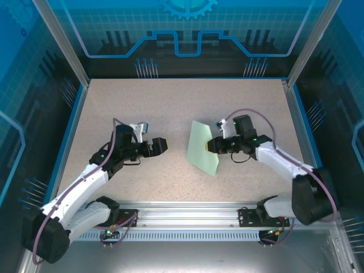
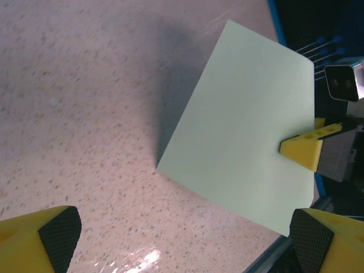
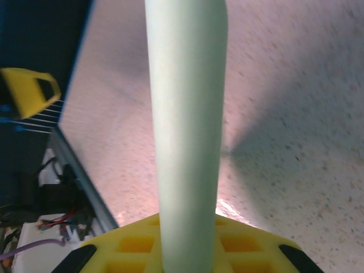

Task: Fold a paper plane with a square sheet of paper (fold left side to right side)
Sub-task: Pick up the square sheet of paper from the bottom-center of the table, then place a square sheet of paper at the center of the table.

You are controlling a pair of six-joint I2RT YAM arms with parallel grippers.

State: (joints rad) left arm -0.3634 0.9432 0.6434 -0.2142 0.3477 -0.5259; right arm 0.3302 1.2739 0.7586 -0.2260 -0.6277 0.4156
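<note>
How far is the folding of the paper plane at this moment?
Done: the square sheet of paper is gripped; the right tool pinches its edge and holds it tilted up from the table. In hand: the lift for the first fold; no crease shows yet. Left: the left-to-right fold and all later plane folds; the left tool is open, apart from the sheet.

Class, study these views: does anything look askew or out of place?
Yes. The paper is not lying flat: the right end effector pinches its edge and holds it tilted up, throwing a shadow on the table.
</note>
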